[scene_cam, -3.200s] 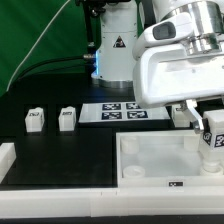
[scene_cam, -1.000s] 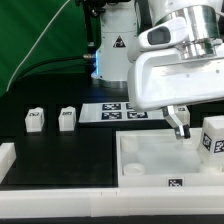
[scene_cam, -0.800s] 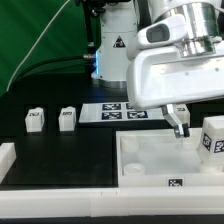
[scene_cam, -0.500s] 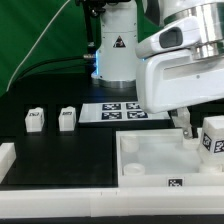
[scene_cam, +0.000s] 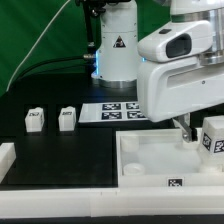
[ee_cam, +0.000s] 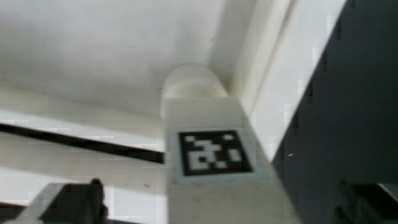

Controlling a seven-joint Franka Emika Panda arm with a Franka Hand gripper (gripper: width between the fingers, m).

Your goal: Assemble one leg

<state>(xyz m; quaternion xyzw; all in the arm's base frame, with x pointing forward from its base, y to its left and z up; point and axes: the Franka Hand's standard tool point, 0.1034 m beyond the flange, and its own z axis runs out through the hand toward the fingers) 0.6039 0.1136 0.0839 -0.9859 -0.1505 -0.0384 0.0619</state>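
Here, fingers (scene_cam: 185, 127) spread wide w/ nothing held, near upright leg (scene_cam: 212, 138) at corner of white tray (scene_cam: 150, 160).

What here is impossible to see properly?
- Exterior view: only one finger of the gripper shows.
- Exterior view: the leg on the exterior view's right is cut off by the edge.
- Exterior view: tags on the two loose legs are too small to read.
- Wrist view: blur hides how the leg meets the tray.
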